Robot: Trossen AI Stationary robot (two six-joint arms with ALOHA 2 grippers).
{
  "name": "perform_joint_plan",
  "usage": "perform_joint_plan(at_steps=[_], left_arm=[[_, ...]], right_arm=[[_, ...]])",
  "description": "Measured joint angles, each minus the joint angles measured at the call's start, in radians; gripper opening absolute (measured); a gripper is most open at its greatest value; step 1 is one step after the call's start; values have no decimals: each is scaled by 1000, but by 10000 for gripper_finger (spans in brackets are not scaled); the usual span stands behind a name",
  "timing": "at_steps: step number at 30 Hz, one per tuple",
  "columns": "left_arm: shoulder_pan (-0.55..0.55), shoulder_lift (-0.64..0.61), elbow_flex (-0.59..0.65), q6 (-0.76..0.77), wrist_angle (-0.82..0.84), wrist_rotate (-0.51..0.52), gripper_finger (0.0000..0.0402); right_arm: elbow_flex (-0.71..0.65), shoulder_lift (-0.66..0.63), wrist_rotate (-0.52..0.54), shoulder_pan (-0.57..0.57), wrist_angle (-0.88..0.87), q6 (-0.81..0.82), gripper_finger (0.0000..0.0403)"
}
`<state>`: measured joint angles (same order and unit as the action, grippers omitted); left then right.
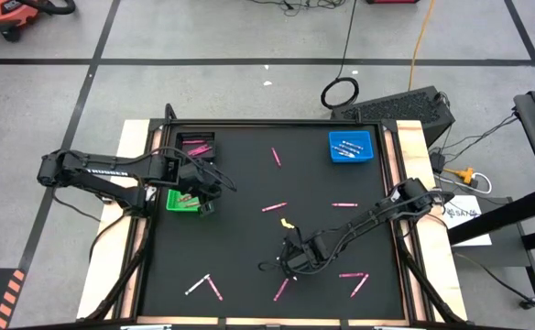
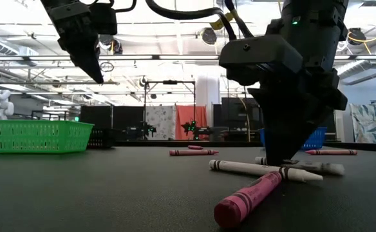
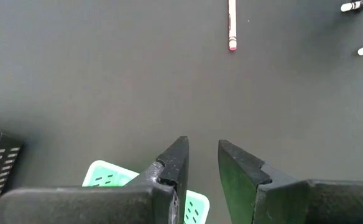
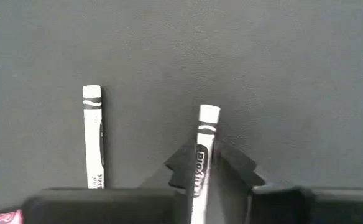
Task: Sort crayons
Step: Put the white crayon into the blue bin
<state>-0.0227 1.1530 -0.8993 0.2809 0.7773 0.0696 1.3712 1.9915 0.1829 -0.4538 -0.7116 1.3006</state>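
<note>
Right gripper [image 4: 204, 171]: down at the black surface [image 1: 249, 220] near its front middle, fingers [image 4: 181, 168] drawn in against both sides of a white crayon [image 4: 206, 134], which lies flat on the surface with its end projecting beyond the fingertips. A second white crayon [image 4: 93, 134] lies parallel just beside it, apart from the fingers.

Left gripper [image 3: 201, 165]: raised over the left part of the surface, above the edge of the green tray [image 1: 184, 200]; fingers slightly parted, nothing between them.

Crayons, loose: pink ones scattered across the surface, including one near the back middle [image 1: 275, 157], one at centre [image 1: 274, 207], one right of centre [image 1: 343, 204], a pair at front right [image 1: 354, 280] and one at front middle [image 1: 280, 290]; a pink and a white one at front left [image 1: 203, 286]. In the low view a pink crayon [image 2: 249, 196] lies closest to the camera, crossed by a white one [image 2: 265, 170].

Trays: green tray at left edge; black tray [image 1: 195, 145] at back left holding pink crayons; blue tray [image 1: 351, 147] at back right holding pale crayons.
</note>
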Motion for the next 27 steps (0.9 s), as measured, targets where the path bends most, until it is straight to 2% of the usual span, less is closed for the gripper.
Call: perform_joint_plan(at_steps=[5, 18, 22, 27], left_arm=[[0, 0, 0, 0, 0, 11, 84], [0, 0, 1, -7, 3, 17, 84], [-1, 0, 15, -32, 0, 19, 84], [-1, 0, 48, -80, 5, 38, 84]], right_arm=[[-1, 0, 0, 0, 2, -34, 6], [-2, -42, 5, 17, -8, -141, 2], [-2, -106, 58, 48, -44, -202, 1], [-2, -179, 121, 119, -172, -304, 1]])
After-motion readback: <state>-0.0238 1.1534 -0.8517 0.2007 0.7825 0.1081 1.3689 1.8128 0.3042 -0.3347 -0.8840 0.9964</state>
